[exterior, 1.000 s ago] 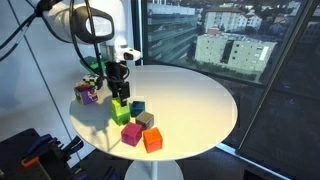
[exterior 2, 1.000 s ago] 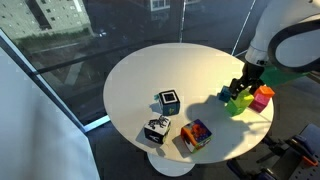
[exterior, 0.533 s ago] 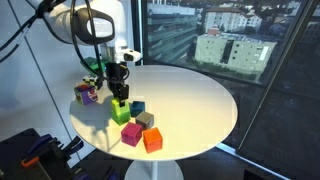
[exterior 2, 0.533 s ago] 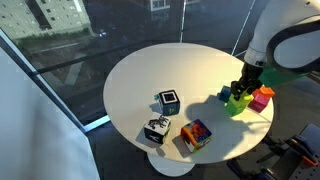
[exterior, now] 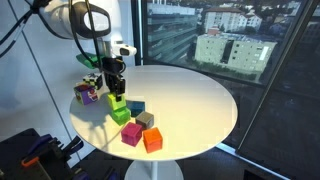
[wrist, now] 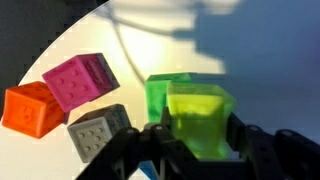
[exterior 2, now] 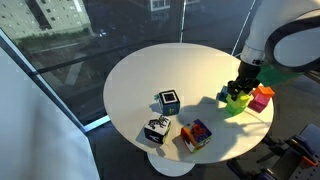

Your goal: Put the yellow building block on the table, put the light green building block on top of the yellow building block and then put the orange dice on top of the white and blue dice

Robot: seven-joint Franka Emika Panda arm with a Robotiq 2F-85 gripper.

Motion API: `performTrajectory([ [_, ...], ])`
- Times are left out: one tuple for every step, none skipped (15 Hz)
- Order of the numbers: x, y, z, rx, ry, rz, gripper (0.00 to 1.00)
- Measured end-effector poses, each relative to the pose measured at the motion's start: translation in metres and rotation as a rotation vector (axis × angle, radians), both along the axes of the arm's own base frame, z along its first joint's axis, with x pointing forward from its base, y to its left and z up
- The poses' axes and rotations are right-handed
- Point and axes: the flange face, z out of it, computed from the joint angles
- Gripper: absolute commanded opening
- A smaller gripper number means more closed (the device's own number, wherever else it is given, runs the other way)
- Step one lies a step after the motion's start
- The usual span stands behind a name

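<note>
In the wrist view my gripper (wrist: pixel 197 137) is shut on the yellow building block (wrist: pixel 198 115), one finger against each side. The light green building block (wrist: pixel 163 92) shows just behind and under it. In both exterior views the gripper (exterior: pixel 116 92) (exterior 2: pixel 241 88) hangs over the light green block (exterior: pixel 120 113) (exterior 2: pixel 236 104) near the edge of the round white table (exterior: pixel 195 95) (exterior 2: pixel 140 70). The orange dice (exterior: pixel 87 94) (exterior 2: pixel 196 134) and the white and blue dice (exterior 2: pixel 156 129) lie apart on the table.
Beside the stack lie a pink block (wrist: pixel 80 78) (exterior: pixel 131 134), a bright orange cube (wrist: pixel 30 108) (exterior: pixel 152 140), a grey block (wrist: pixel 98 130) (exterior: pixel 146 120) and a teal block (exterior: pixel 136 106). A black-and-white die (exterior 2: pixel 168 101) sits near the other dice. A window wall stands behind the table.
The jaws have closed on the yellow block at the top of the stack. The arm has shifted only slightly; the other blocks have not moved.
</note>
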Motion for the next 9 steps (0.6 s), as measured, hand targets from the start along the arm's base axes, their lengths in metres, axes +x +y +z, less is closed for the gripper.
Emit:
performTrajectory([
  [0.001,0.004,0.002,-0.001,0.000,0.008,0.27],
  [0.002,0.008,0.004,-0.001,-0.001,0.015,0.27],
  [0.003,0.011,0.005,-0.001,-0.002,0.022,0.27],
  [0.004,0.014,0.006,-0.001,-0.002,0.028,0.27],
  [0.005,0.017,0.007,-0.001,0.000,0.032,0.52],
  [0.005,0.018,0.007,-0.001,0.001,0.034,0.52],
  [0.005,0.018,0.006,-0.001,0.004,0.034,0.52],
  [0.004,0.018,0.005,-0.001,0.006,0.034,0.52],
  [0.004,0.018,0.004,-0.001,0.007,0.034,0.52],
])
